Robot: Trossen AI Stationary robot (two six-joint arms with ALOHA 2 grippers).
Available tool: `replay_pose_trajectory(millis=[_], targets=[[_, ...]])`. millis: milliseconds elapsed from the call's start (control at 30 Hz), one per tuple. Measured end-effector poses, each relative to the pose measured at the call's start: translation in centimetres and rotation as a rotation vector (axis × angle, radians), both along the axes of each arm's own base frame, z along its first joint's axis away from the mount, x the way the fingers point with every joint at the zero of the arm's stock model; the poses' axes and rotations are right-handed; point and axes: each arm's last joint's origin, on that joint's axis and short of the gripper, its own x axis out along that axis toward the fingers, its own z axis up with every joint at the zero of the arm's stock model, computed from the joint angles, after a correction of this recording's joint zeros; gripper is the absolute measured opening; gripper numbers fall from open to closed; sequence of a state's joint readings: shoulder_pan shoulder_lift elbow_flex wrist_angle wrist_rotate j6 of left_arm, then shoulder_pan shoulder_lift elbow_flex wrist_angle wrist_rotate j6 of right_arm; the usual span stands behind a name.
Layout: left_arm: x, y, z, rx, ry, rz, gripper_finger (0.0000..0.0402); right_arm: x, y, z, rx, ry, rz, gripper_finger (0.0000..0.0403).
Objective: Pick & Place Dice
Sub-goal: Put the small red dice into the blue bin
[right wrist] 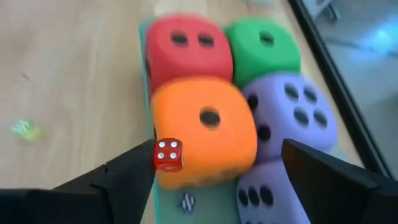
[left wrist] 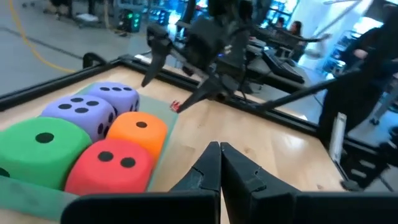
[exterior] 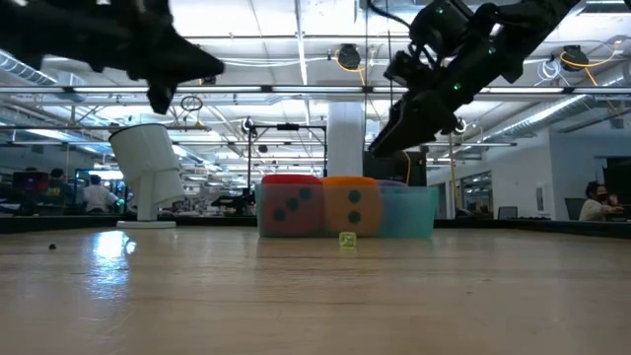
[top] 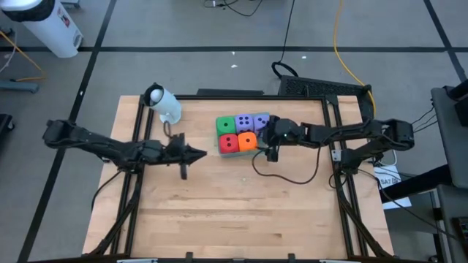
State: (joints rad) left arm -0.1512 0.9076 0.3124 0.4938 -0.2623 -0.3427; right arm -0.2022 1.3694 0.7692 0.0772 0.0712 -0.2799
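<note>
Orange die (top: pixel 247 142), red die (top: pixel 228 143), green die (top: pixel 225 125) and two purple dice (top: pixel 252 121): packed touching on a thin green tray (left wrist: pixel 31 191), mid-table. Small red die (right wrist: pixel 168 154): stuck to the tip of one right gripper finger, above the tray. Risk: it may tumble off onto the table. Right gripper (right wrist: pixel 217 148): above the tray, jaws wide apart, clamping nothing. Left gripper (left wrist: pixel 220 149): fingers together, empty, well apart over bare wood
</note>
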Motion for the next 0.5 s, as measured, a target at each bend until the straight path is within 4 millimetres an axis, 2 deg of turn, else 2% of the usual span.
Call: replay_pose_trajectory(millis=[233,500], targets=[[5.3,2.0,0.6,-0.055,0.059,-0.01,0.0002,-0.5,-0.5,1.6,-0.019,-0.083,0.059,0.0314],[13.1,3.9,2.0,-0.158,0.063,-0.075,0.0001,-1.1,-0.5,2.2,-0.036,-0.078,0.058,0.0313]])
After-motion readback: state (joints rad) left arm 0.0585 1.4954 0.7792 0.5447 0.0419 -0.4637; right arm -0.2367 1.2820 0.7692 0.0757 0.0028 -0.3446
